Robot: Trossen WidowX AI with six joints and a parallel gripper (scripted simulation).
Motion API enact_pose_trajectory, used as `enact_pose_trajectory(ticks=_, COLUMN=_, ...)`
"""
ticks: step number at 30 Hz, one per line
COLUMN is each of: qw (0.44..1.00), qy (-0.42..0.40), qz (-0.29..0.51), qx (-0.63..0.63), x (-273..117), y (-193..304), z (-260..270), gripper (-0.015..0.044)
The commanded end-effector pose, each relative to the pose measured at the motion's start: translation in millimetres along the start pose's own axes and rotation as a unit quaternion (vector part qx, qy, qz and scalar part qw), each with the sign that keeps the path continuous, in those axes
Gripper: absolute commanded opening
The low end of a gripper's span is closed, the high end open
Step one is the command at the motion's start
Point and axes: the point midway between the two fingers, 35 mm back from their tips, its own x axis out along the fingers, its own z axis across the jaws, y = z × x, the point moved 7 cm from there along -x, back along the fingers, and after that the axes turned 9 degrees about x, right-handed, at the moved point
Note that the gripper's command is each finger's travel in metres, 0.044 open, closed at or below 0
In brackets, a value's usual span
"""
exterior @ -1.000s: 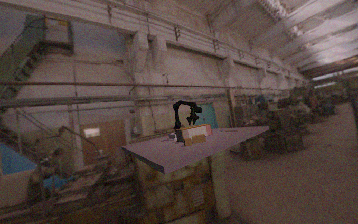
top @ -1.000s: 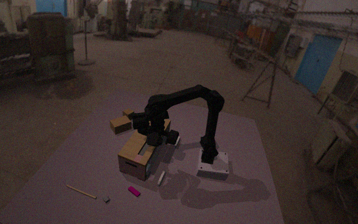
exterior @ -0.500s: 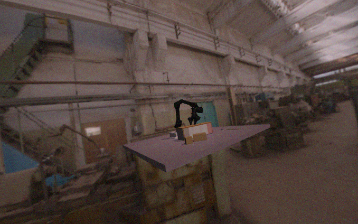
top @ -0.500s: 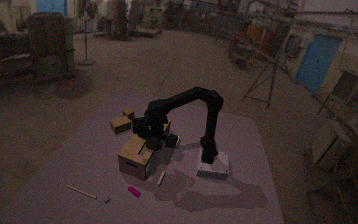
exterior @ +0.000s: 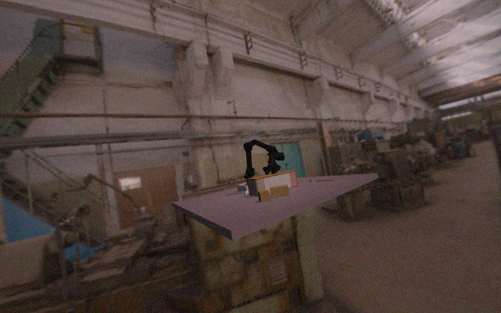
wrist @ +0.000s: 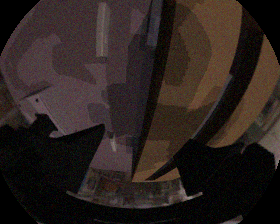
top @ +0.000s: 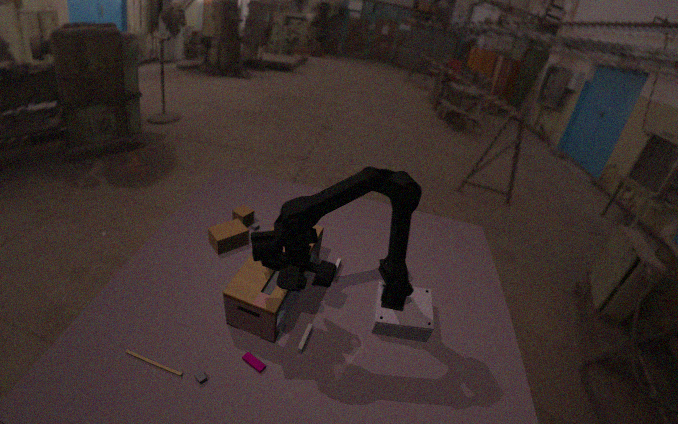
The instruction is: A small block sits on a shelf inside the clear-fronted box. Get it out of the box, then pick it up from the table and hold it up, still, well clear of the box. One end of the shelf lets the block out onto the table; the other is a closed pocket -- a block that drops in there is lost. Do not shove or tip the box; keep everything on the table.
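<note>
Dim workshop, lilac table. Black gripper spread wide and empty, pointing down over the near top edge of the tan box, one finger above the lid, the other past the box's clear front. Small block not discernible anywhere; position cannot be told. Ahead of the gripper on the table: white bar, magenta piece, grey cube, thin wooden stick. Behind it, two brown cartons.
</note>
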Motion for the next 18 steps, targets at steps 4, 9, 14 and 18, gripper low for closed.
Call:
enact_pose_trajectory(ticks=4, qw=1.0, qy=0.001, qz=0.002, qx=-0.002, x=10.6, y=-1.9, z=2.0, gripper=0.04)
enact_pose_trajectory(ticks=9, qw=1.0, qy=0.0, qz=0.0, qx=0.0, x=7.2, y=0.7, z=0.8, gripper=0.04)
enact_pose_trajectory(ticks=14, qw=1.0, qy=0.0, qz=0.001, qx=0.0, x=12.6, y=13.8, z=-1.3, gripper=0.04)
enact_pose_trajectory(ticks=18, qw=1.0, qy=0.0, qz=0.002, qx=0.0, x=16.5, y=24.5, z=-3.1, gripper=0.04)
